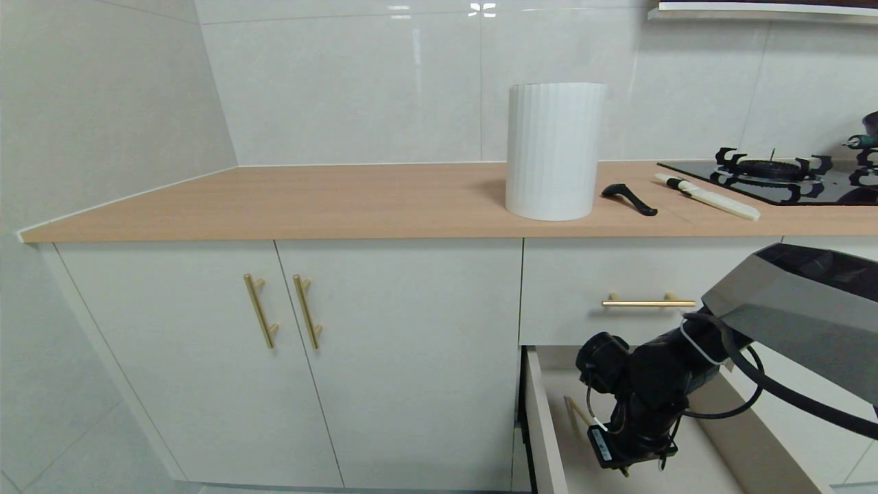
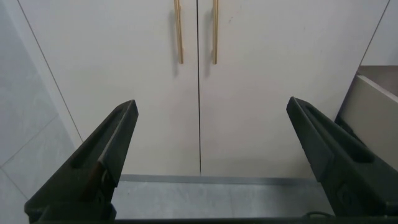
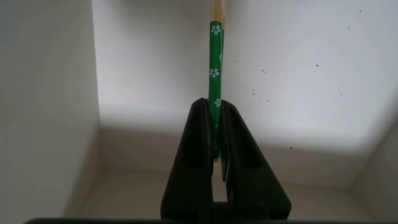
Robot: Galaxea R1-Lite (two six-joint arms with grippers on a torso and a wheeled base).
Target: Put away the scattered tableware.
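Observation:
My right gripper (image 3: pixel 216 111) is shut on a green chopstick (image 3: pixel 215 56) with small white flowers and a pale wooden end. It holds the stick inside the open white drawer (image 1: pixel 545 418), low over the floor of the drawer (image 3: pixel 298 81). In the head view the right gripper (image 1: pixel 627 458) points down into that drawer, with the pale end of the held chopstick (image 1: pixel 575 410) showing beside it. On the wooden countertop (image 1: pixel 343 199) lie a black-handled utensil (image 1: pixel 630 198) and a cream knife (image 1: pixel 709 197). My left gripper (image 2: pixel 211 107) is open, facing the cabinet doors (image 2: pixel 261 93).
A tall white ribbed canister (image 1: pixel 555 151) stands on the countertop left of the utensils. A black gas hob (image 1: pixel 775 175) sits at the far right. Gold bar handles (image 1: pixel 260 310) mark the double doors; a shut drawer with a gold handle (image 1: pixel 648 302) lies above the open one.

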